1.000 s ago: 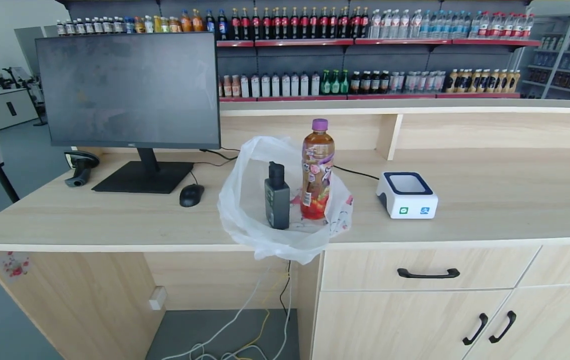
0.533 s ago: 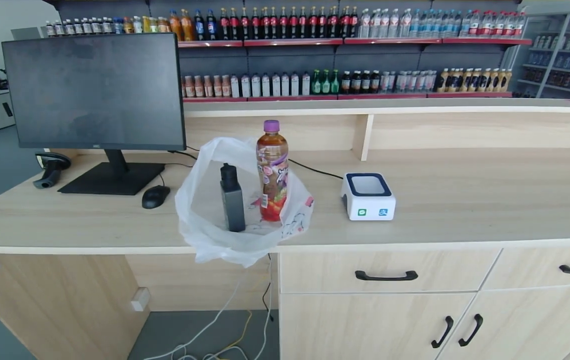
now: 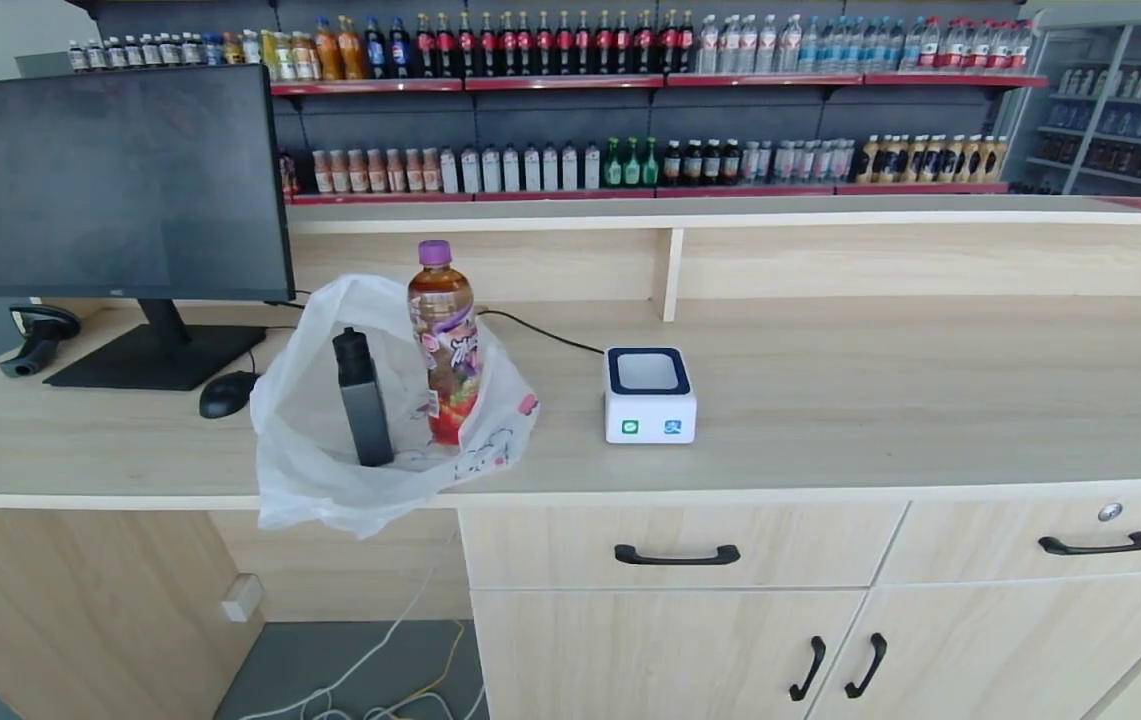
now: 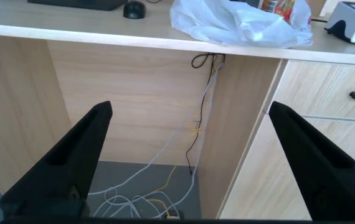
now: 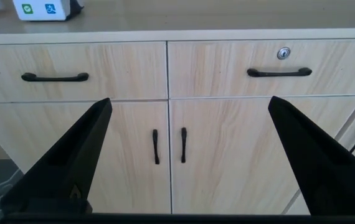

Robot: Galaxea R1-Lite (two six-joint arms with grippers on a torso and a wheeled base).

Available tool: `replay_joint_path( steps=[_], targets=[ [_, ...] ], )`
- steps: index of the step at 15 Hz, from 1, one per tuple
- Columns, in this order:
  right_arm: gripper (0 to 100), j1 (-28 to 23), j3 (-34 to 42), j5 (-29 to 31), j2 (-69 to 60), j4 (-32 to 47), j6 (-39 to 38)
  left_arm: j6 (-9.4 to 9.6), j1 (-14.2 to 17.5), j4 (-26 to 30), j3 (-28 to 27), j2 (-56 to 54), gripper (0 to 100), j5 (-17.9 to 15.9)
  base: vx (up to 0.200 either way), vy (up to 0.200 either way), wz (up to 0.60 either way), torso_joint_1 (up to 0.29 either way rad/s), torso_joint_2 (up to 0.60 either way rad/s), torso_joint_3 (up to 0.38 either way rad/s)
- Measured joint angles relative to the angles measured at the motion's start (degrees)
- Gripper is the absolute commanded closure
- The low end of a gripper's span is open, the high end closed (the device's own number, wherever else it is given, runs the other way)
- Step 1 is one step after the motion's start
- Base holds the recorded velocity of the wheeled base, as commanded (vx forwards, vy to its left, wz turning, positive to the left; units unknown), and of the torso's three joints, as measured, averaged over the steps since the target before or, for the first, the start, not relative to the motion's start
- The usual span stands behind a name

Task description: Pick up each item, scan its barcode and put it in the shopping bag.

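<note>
Standing inside the shopping bag [image 3: 295,455], up ahead of the released left pincer [image 4: 190,107], the drink bottle [image 3: 442,340] and dark flask [image 3: 362,400] suggest the task is finished; the right pincer [image 5: 190,102], equally released, hangs below the scanner [image 3: 650,395].

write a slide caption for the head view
Drink bottle and dark bottle upright in the shopping bag, scanner beside it on the counter.

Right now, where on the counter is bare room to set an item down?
Widest: the counter right of the scanner, bare all the way across. A narrower gap lies between bag and scanner. The front strip left of the bag is bare too. Crowded: monitor stand, mouse and bag, close together.
</note>
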State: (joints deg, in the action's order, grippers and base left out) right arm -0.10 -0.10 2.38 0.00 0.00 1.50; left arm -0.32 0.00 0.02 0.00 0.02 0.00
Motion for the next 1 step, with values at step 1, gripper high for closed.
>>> replay_joint_path(
  steps=[1],
  targets=[
    [0,0.0,0.0,0.0,0.0,0.0,-0.1,-0.01,0.0,0.0,0.0,0.0,0,0.0,0.000,0.000,0.00,0.000,0.00,0.000]
  ],
)
